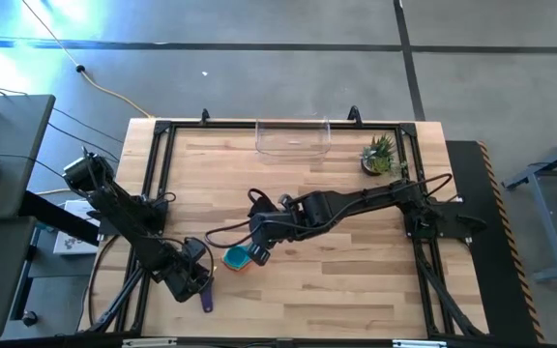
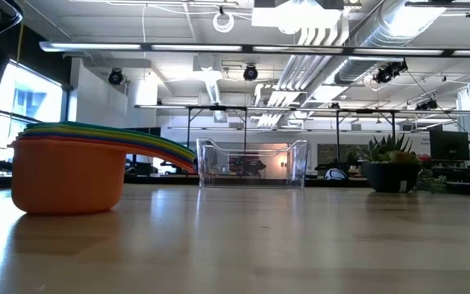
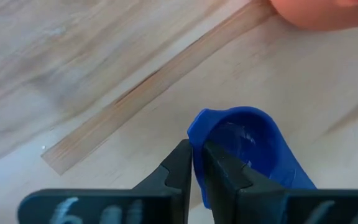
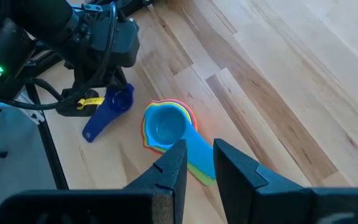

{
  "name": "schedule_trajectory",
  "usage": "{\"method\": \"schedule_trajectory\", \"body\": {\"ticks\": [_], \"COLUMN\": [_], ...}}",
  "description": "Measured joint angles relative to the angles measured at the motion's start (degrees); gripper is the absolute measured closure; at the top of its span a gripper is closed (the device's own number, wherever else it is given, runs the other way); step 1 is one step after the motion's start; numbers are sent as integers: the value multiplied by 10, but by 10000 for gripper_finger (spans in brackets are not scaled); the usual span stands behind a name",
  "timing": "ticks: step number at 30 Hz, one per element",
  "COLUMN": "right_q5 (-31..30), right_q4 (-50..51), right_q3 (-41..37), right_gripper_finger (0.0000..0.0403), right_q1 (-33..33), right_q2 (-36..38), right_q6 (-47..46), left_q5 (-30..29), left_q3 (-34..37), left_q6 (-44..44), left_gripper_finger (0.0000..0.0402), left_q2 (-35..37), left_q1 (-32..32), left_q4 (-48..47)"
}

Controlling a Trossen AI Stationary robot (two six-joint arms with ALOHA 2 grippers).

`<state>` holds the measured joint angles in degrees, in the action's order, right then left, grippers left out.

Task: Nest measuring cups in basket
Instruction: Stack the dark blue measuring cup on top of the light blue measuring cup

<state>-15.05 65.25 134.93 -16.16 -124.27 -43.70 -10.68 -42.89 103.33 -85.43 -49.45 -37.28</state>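
Nested cups: we find a stack of round plastic measuring cups [image 4: 168, 127], teal innermost with orange, yellow, green and red rims around it, standing on the wooden table [image 1: 356, 280] near its front edge, left of centre; the handles fan out together.
Outer cup: in the low view the orange cup [image 2: 67, 175] carries the rest.
Blue cup: we note a small blue plastic measuring cup [image 3: 247, 149] lying apart from the stack, just beside it toward the left arm.
Left gripper [image 3: 192, 163]: fingers pressed together on the rim of the blue cup.
Right gripper [image 4: 196, 163]: poised above the stack's handles, fingers parted with a narrow gap, holding nothing.
Basket: the clear rectangular plastic bin [image 1: 292, 138] sits at the table's far edge, well apart from the cups.
Surroundings: a small potted green plant [image 1: 379, 155] stands to the bin's right.
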Motion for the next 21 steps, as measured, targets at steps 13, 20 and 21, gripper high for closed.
{"method": "schedule_trajectory", "body": {"ticks": [13, 20, 21], "right_q5": [0, 0, 0], "right_q4": [0, 0, 0], "right_q3": [0, 0, 0], "right_gripper_finger": [331, 331, 331], "right_q1": [0, 0, 0], "right_q2": [0, 0, 0], "right_q6": [0, 0, 0], "left_q5": [-1, -5, -5], "left_q3": [0, 0, 0], "left_q6": [0, 0, 0], "left_gripper_finger": [339, 339, 339], "left_q2": [0, 0, 0], "left_q1": [0, 5, 6], "left_q4": [1, -1, -1]}}
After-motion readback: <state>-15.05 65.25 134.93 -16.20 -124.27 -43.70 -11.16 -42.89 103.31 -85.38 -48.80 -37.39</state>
